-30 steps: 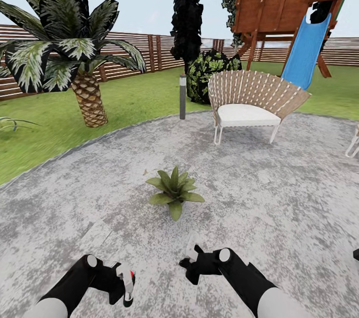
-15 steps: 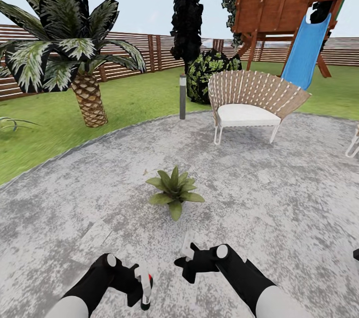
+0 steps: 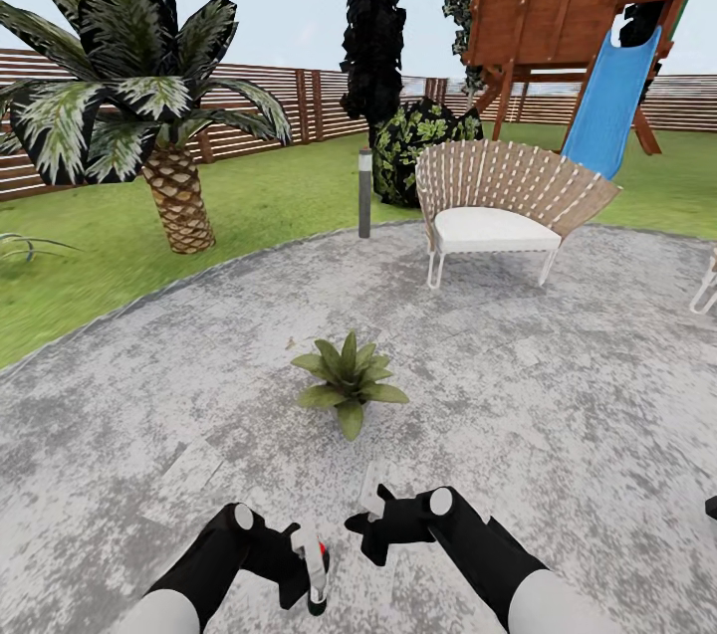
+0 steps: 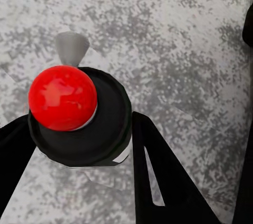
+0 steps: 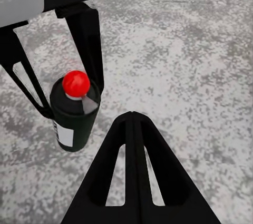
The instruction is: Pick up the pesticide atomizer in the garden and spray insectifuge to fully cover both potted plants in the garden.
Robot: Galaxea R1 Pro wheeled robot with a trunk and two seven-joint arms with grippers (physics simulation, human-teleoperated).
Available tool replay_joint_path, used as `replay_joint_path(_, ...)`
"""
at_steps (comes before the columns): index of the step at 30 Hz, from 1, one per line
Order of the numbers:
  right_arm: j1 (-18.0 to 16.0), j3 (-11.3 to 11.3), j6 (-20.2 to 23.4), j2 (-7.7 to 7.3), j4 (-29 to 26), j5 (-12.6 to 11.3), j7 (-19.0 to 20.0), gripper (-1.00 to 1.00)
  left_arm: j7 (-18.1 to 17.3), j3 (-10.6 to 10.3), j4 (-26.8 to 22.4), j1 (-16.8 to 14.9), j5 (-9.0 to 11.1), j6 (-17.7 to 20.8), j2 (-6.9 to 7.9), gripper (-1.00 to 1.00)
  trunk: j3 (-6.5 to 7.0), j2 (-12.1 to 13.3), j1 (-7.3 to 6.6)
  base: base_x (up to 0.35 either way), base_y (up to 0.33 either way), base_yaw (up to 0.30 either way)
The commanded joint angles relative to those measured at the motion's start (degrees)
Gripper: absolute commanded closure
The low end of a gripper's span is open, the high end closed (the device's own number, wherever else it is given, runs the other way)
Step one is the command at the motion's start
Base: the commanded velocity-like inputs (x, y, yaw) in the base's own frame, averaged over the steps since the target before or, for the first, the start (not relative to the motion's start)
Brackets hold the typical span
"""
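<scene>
The pesticide atomizer (image 3: 313,566) is a dark bottle with a white label, a black head and a red knob (image 4: 62,97). My left gripper (image 3: 307,569) is shut on it, one black finger (image 4: 158,176) on each side. In the right wrist view the atomizer (image 5: 74,121) hangs upright well above the paving. My right gripper (image 3: 370,515) hovers close beside it, shut and empty, its fingertips (image 5: 132,121) pressed together. One potted plant (image 3: 349,377), a low green rosette, sits on the grey patio (image 3: 558,385) a short way ahead of both grippers. The other potted plant is out of view.
A woven chair (image 3: 493,201) with a white seat stands ahead right, a grey bollard lamp (image 3: 364,193) at the patio's far rim. A palm (image 3: 177,196) grows on the lawn at left. A wooden playset with a blue slide (image 3: 609,106) and a slatted fence (image 3: 299,106) lie beyond.
My left gripper has carried the atomizer rightward toward the middle, closer to the right gripper. The right gripper has shifted slightly left. The plant has not moved.
</scene>
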Motion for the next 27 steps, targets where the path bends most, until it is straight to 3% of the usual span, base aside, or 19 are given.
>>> replay_joint_path(1,-0.02,-0.03,-0.03,0.00,-0.06,0.43,0.15,1.00,-0.35,0.45,-0.10,-0.04,-0.40,0.12,-0.43,1.00,-0.05,-0.02,-0.01,0.000,0.000,0.000)
replay_joint_path(7,-0.02,-0.03,-0.03,0.00,-0.04,0.41,0.15,1.00,-0.03,0.47,-0.43,-0.16,-0.32,0.15,-1.43,1.00,-0.05,-0.02,-0.01,0.000,0.000,0.000)
replay_joint_path(27,-0.02,1.20,-0.03,0.00,-0.04,0.40,0.15,1.00,-0.08,0.66,-1.73,-0.29,0.13,-0.02,-2.54,1.00,-0.05,-0.02,-0.01,0.000,0.000,0.000)
